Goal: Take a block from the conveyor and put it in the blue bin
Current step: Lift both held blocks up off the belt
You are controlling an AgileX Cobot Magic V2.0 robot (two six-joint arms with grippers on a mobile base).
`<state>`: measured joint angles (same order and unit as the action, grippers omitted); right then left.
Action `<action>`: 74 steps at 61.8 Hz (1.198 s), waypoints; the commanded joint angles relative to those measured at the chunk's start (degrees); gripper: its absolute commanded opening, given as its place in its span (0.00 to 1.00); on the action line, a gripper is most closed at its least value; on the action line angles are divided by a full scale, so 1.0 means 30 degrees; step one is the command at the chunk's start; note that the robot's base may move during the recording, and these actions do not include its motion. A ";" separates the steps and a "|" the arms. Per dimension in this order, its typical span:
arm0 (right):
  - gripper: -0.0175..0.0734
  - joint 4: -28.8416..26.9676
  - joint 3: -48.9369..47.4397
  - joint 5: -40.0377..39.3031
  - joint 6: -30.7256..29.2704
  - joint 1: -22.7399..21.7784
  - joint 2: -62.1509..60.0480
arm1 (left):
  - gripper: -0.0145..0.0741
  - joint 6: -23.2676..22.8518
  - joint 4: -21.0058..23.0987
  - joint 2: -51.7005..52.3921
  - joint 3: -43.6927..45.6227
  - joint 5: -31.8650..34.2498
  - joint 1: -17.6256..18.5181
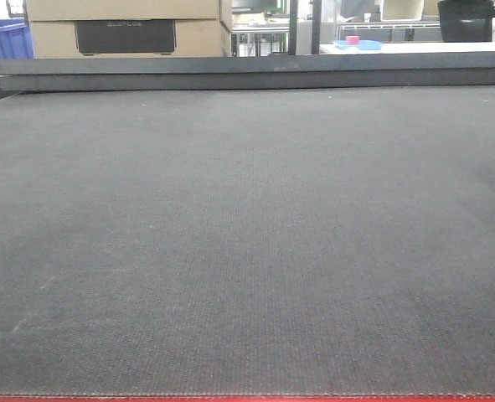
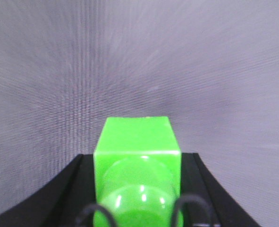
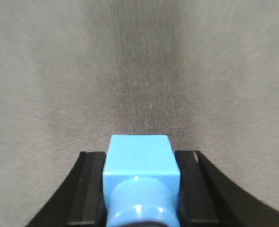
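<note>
You are looking across a belt (image 1: 247, 234) that is showing no loose block anywhere in the front view, with only a sliver of its red frame (image 1: 247, 399) peeking in at the bottom edge. Both wrist views are pointing down at that same woven surface.

In the left wrist view a green piece (image 2: 137, 142), cube-shaped with a rounded base, is sitting between two black side walls. In the right wrist view a blue piece (image 3: 140, 156) of the same shape is sitting the same way. You cannot tell whether each one is a block being pinched or part of the tool itself, so the state of the left jaws and the right jaws is not readable here.

A blue bin (image 1: 0, 40) is standing far behind the belt at the back left, beside cardboard boxes (image 1: 126, 25) and well apart from the working area. It is probably not the target.

No bin within reach is showing, so you should be treating the placing as not done. You cannot tell whether either coloured piece is a block, so whether the grab is done, or you are still waiting for a block to arrive on the belt, stays open
</note>
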<state>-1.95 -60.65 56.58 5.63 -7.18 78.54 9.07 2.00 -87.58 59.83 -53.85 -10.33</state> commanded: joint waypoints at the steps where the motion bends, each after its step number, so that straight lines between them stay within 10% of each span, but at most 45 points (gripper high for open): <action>1: 0.02 0.0082 0.0030 -0.0789 -0.0608 -0.0004 -0.1204 | 0.04 -0.0186 0.0699 0.1883 0.0093 0.0873 0.0011; 31: 0.02 0.0043 0.5965 -0.8791 -0.1876 0.0372 -0.6547 | 0.04 -0.0186 0.3624 1.0209 -0.4100 0.9847 0.0413; 55: 0.02 0.0043 0.8926 -1.0136 -0.2055 0.0372 -1.3065 | 0.04 -0.0186 0.3946 1.6025 -0.6613 1.0738 0.4812; 74: 0.02 0.0043 0.8777 -1.1566 -0.2055 0.0372 -1.8489 | 0.04 -0.0186 -0.0279 1.9308 -0.6613 1.0847 0.4895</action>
<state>-1.95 -34.00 25.09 0.00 -6.18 26.68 8.86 2.71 -31.42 40.06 -22.64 3.94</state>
